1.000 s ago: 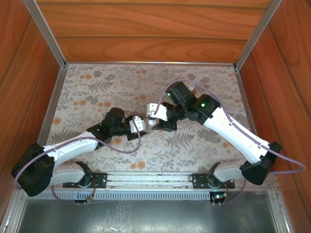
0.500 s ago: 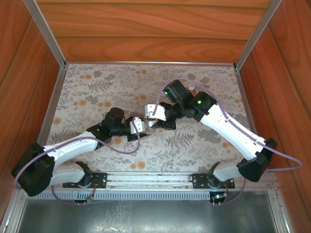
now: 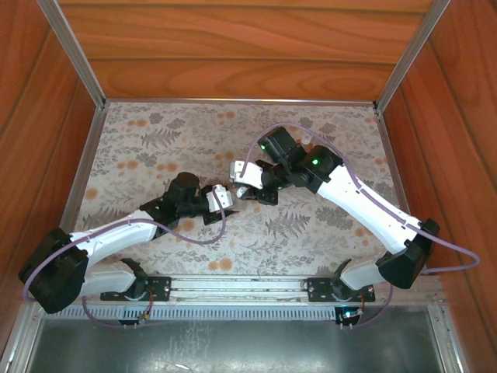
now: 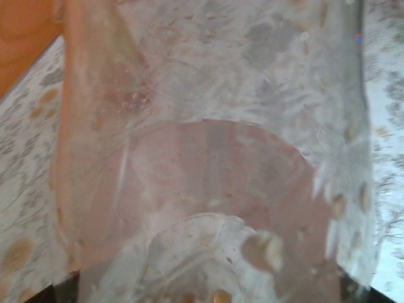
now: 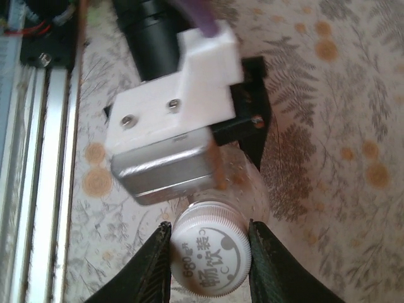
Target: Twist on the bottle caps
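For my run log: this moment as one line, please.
left fingers: hold clear bottle | right fingers: grip white cap | cap: on bottle neck

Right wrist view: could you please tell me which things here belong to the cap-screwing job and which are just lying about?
Part of the job:
- white cap, gripped by the right gripper
- clear bottle behind it, held by the left gripper

Just background:
- floral tablecloth
- aluminium rail

White-shelled arms (image 3: 365,203) with black joints, looping purple cables (image 3: 194,242), green lights (image 3: 317,162) behind the right hand (image 5: 208,252), its fingers (image 5: 148,268) black.
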Controlling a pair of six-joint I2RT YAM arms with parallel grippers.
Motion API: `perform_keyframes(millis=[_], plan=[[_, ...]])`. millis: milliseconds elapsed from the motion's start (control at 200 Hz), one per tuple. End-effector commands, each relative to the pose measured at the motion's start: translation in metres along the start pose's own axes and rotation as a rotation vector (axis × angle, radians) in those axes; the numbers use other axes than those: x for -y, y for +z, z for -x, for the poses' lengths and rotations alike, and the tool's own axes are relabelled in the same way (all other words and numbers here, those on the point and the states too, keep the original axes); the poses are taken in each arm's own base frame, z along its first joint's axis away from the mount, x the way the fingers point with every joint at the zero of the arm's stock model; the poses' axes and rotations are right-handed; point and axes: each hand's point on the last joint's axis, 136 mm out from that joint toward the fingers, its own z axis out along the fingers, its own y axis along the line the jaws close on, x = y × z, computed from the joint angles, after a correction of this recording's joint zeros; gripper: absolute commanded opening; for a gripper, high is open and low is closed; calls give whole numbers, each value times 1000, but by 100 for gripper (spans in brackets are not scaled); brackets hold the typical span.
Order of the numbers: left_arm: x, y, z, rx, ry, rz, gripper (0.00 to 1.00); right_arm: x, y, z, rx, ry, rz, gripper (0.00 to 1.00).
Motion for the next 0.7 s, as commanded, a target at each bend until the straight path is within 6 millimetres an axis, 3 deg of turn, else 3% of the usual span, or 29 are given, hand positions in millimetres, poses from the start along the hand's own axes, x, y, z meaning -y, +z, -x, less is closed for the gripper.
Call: perform_keyframes(millis=[0, 135, 270, 370, 485, 565, 695], plan=[[-52, -7, 1, -80, 60, 274, 53, 13, 6, 15, 26, 488, -22, 0], [-75, -9, -7, -138, 69, 413, 53, 32, 26, 17, 6, 800, -70, 0], [-87, -4, -11, -183, 92, 490, 52, 43, 45, 2, 18, 1156, -130, 0], [-87, 1, -12, -195, 111, 488, 52, 47, 48, -6, 1, 1266, -163, 0], [-80, 5, -12, -182, 105, 452, 52, 50, 46, -5, 6, 1261, -168, 1], [-77, 7, -14, -173, 92, 432, 52, 53, 42, -4, 12, 1209, -178, 12], [-67, 10, -14, -130, 44, 364, 52, 64, 25, 11, 102, 957, -207, 54]])
